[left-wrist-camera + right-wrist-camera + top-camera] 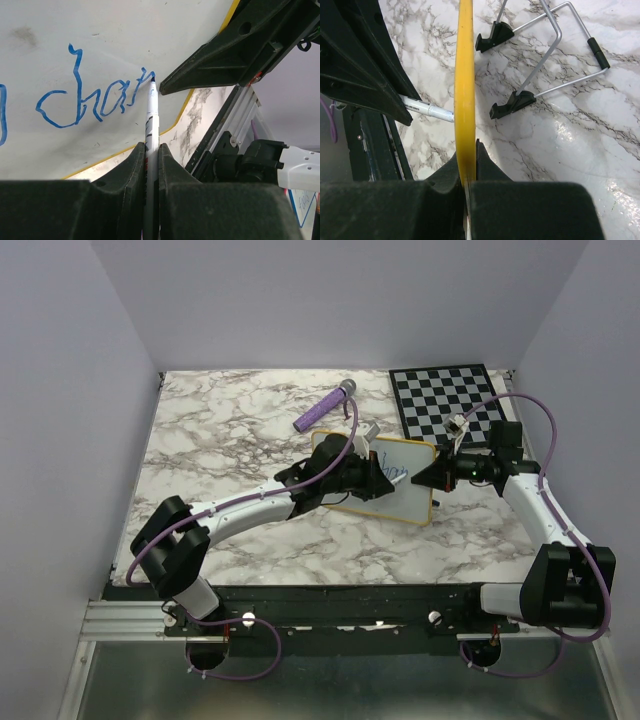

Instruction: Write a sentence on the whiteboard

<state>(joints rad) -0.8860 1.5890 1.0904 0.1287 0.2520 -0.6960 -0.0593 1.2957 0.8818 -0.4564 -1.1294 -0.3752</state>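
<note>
Left end effector (151, 150) was closed on a marker (151, 112), its tip touching the whiteboard (100, 35) beside blue lettering (95, 102) "chan". Right end effector (466, 165) was clamped on the board's yellow edge, over the marble tabletop (560, 140).

Table (560, 150): marble-patterned top, glossy, I see glare patches on it. Whiteboard (100, 35): smooth satin white face (faint grey smudges towards one corner), yellow rim smooth and plastic-looking. Wire stand (512, 106): bare bright metal rod, matt black feet. Marker (151, 115): glossy white plastic barrel. Fingers (120, 190) of the left gripper (151, 149): matt black, slightly grainy.
</note>
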